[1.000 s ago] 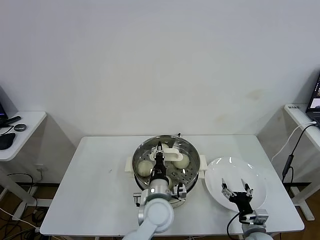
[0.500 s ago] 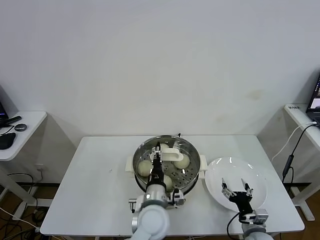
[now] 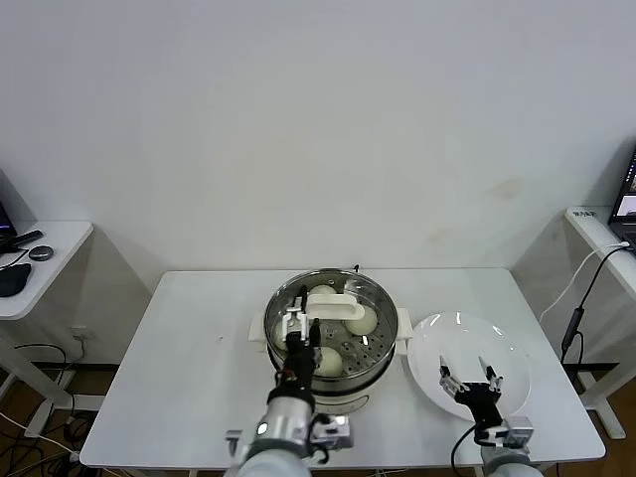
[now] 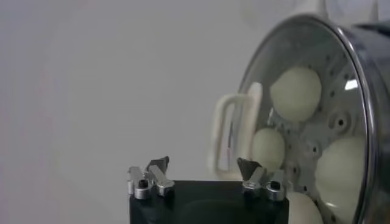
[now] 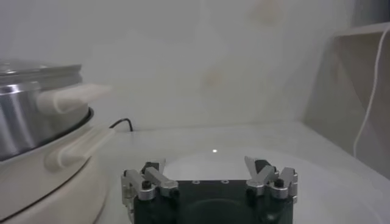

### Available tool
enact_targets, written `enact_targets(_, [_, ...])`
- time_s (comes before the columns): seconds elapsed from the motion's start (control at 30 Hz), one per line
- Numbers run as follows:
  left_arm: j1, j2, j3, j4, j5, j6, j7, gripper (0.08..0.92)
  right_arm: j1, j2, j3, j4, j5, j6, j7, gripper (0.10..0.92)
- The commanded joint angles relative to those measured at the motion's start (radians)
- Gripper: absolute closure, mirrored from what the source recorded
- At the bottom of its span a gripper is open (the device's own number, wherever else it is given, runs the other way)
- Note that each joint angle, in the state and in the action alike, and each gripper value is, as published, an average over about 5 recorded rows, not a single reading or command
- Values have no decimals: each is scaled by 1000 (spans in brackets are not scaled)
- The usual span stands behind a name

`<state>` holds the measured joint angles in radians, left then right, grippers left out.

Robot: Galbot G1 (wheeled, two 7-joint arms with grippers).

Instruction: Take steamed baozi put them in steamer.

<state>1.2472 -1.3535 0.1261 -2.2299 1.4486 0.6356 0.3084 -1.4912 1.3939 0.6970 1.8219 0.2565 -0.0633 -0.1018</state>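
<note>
The steamer, a shiny steel pot on a cream base, stands mid-table. Several cream-white baozi lie on its perforated tray; one at the right, one near the front, one at the back. The left wrist view shows them inside the pot, such as one baozi and another. My left gripper hangs over the tray's left part, open, nothing between its fingers. My right gripper stands open and empty over the white plate.
A cream loop handle rises from the glass lid's middle. The plate lies right of the steamer, close to the base's side handle. A black cable runs behind the pot. Side tables flank the work table.
My left gripper went from shut to open and drew back from the lid's middle toward the near left rim. A baozi near the front now shows. The right arm has not moved.
</note>
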Motion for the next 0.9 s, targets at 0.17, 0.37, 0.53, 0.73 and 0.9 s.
enact_targets(0.17, [381,-2,-605,-221,-1003,-420,-274,177,-203,-56,10,186,-11,-10,-69,203])
enact_targets(0.37, [532,-68,-728,-62,-1193,-714,-381,177,-259,-67,-12,238,30,-38,-36,203])
enact_targets(0.53, [624,-103,-698,11,-1268,-569,-414,177,-290,-91,-30,239,40,-41,-28,203])
enact_targets(0.73, [650,-132,-693,32,-1363,-413,-410,177,-299,-100,-55,238,37,-39,-25,203])
enact_targets(0.9, [686,-127,-667,-8,-1351,-429,-391,177,-302,-83,-50,255,1,-65,-27,203])
